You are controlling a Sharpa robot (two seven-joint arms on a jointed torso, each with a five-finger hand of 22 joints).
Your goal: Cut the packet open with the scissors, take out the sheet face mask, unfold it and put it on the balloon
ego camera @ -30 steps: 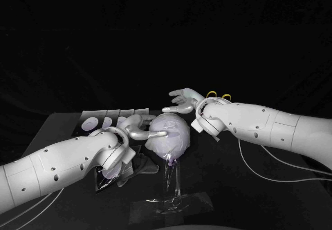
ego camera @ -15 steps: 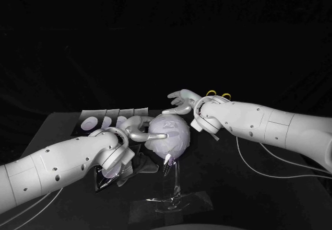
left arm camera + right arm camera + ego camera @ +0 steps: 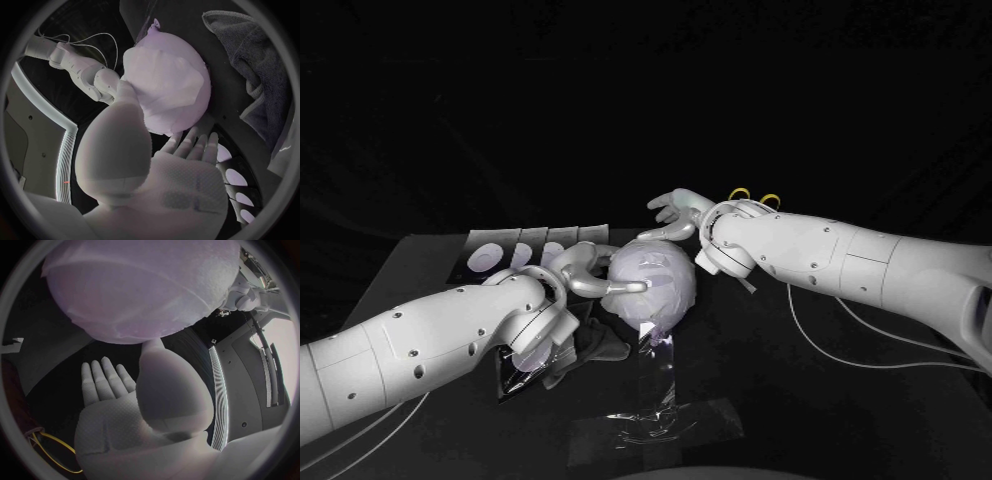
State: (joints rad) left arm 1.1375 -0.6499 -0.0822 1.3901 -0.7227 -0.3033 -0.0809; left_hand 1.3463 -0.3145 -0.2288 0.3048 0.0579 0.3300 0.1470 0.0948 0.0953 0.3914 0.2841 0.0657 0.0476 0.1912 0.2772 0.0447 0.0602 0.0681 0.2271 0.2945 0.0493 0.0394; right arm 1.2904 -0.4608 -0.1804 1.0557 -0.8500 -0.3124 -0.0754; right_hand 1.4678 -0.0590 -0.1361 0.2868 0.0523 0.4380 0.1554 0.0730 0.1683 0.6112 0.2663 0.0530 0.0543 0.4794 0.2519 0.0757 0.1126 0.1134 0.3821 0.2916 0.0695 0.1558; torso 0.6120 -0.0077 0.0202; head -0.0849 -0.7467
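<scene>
Two hands flank the balloon [image 3: 651, 312], fingers spread, gripping nothing. The left hand [image 3: 589, 272] is at its left side and the right hand [image 3: 681, 213] at its far side, and each thumb appears to touch the sheet face mask [image 3: 164, 75] draped over it.

Risk: the balloon perches on a thin clear stand [image 3: 656, 398]. An uneven push could tip it, or drag the mask askew or off. A dark red bag with yellow handles lies beyond the right wrist.

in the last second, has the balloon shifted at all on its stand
No. In the head view the balloon sits where it did, above the clear stand and just right of the row of pale packets, which has not moved either.
</scene>
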